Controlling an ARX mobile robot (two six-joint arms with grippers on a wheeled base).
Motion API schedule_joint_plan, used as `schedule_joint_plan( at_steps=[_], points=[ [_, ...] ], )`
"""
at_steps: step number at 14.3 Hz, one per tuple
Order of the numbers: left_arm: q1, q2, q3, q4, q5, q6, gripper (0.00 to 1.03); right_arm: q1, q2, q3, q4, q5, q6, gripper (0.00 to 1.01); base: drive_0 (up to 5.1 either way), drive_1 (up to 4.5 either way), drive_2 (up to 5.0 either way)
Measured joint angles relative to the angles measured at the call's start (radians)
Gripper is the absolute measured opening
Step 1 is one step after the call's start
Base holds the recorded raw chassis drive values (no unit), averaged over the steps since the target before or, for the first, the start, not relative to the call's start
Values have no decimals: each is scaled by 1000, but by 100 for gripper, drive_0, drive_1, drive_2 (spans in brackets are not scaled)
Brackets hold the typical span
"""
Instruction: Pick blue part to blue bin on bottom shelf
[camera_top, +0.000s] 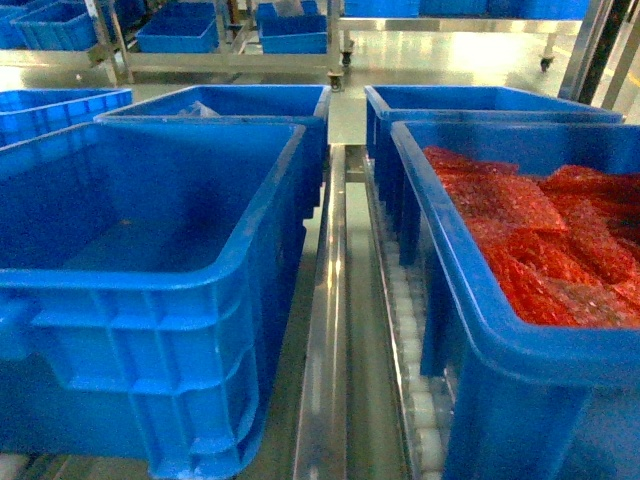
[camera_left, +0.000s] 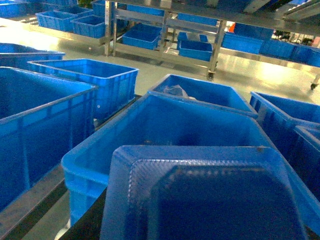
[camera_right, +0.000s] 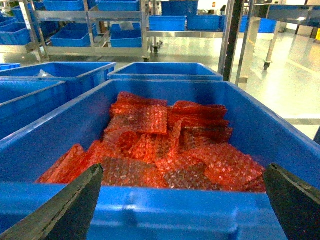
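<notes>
Blue part (camera_left: 200, 195) glossy, ridged rim, held by left gripper; right gripper (camera_right: 182, 200) released.

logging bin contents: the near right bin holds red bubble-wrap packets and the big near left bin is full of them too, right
Not quite. The near right bin does hold red bubble-wrap packets, but the big near left bin shows only bare blue floor and walls in the head view.

Left bin (camera_top: 150, 300) open-topped; right bin (camera_top: 520, 330) packed with red bags (camera_top: 540, 240).
</notes>
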Motion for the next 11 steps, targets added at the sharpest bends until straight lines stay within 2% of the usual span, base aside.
schedule_joint_plan(
  at_steps=[1,11],
  points=[
    [0,0,0,1,0,0,43,0,0,0,-3,0,0,98,0,0,0],
    [0,5,0,-3,0,0,43,0,0,0,0,0,0,98,5,412,-402]
  ],
)
